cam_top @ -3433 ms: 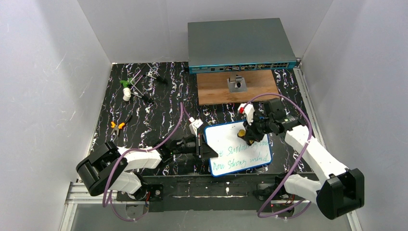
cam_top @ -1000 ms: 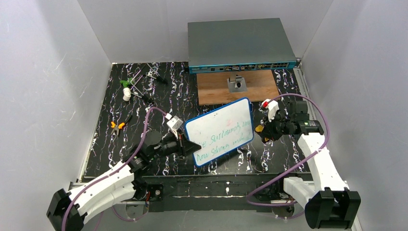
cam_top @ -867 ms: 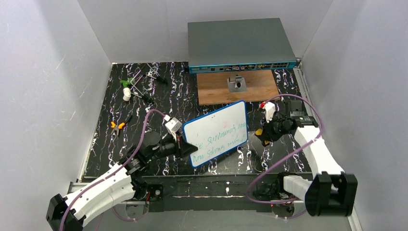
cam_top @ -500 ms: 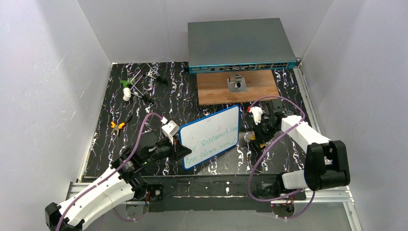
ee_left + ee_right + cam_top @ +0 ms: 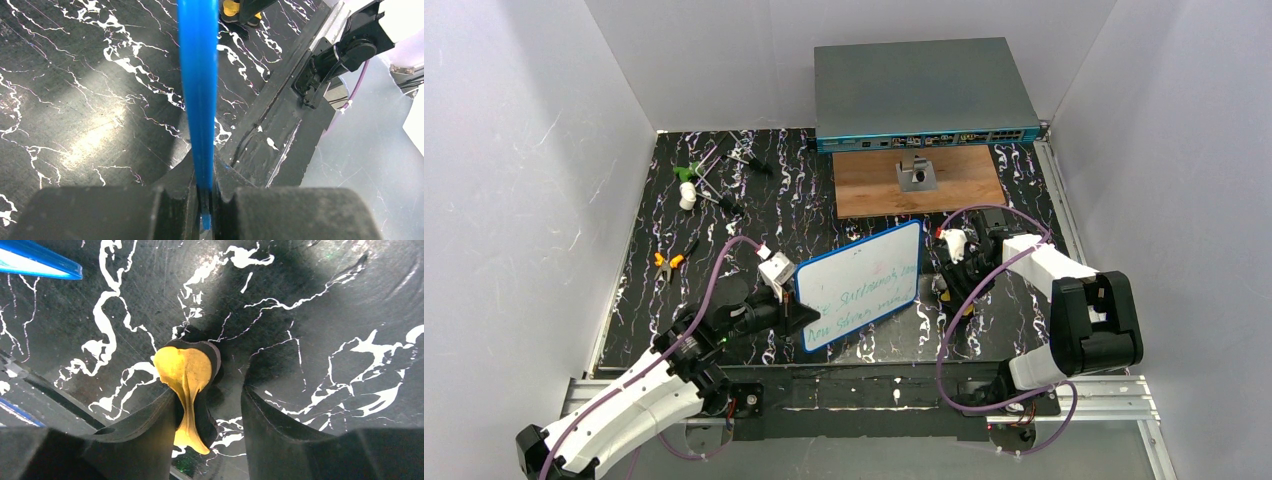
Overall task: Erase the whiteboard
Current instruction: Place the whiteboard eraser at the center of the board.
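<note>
The whiteboard (image 5: 861, 285), white with a blue rim and green handwriting on its lower half, is held tilted above the black table. My left gripper (image 5: 802, 310) is shut on its lower left edge. In the left wrist view the blue rim (image 5: 198, 75) runs edge-on into the shut left gripper (image 5: 204, 175). Right of the board, my right gripper (image 5: 949, 285) is low over the table and open. A yellow and black eraser (image 5: 187, 375) stands between the fingers of the right gripper (image 5: 210, 410). It leans on the left finger, with a gap to the right one.
A large grey box with ports (image 5: 924, 90) stands at the back, with a wooden board (image 5: 874, 190) and a small metal bracket (image 5: 914, 175) in front of it. Orange pliers (image 5: 667, 262) and green and white bits (image 5: 688, 185) lie at the left. White walls close in both sides.
My right gripper has come down to the table, and its jaws have opened off the eraser. The left arm has carried the whiteboard to the left.
</note>
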You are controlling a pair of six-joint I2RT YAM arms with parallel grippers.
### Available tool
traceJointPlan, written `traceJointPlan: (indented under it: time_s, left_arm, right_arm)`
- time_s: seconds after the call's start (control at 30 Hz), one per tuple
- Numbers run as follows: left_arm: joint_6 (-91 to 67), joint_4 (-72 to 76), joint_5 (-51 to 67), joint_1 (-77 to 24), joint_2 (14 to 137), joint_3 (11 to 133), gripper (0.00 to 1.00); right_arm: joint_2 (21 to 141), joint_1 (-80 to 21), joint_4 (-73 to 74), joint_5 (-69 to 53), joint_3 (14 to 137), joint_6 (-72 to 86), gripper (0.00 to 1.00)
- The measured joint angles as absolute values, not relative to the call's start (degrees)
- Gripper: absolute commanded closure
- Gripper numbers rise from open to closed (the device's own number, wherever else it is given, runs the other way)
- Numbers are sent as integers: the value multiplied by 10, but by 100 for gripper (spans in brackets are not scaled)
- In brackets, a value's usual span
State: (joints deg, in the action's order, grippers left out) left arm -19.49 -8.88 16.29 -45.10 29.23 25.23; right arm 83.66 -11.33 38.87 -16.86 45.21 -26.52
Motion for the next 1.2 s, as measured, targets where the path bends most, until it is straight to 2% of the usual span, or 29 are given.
traceJointPlan:
  time_s: [0.3, 0.57, 0.7, 1.0, 1.2]
  left_arm:
    - [-206, -82, 172, -451, 290, 252, 100]
    - [-283, 83, 200, -449, 345, 213, 100]
    - [-300, 107, 210, -449, 362, 198, 100]
    - [-284, 81, 212, -449, 323, 196, 100]
    - [-263, 70, 219, -449, 350, 200, 100]
  right_arm:
    - [836, -113, 404, -186, 452, -269, 42]
    - [832, -113, 405, -212, 452, -269, 42]
    - [819, -103, 406, -215, 452, -266, 39]
    - [714, -32, 453, -250, 456, -320, 37]
    - [626, -12, 515, -291, 479, -378, 37]
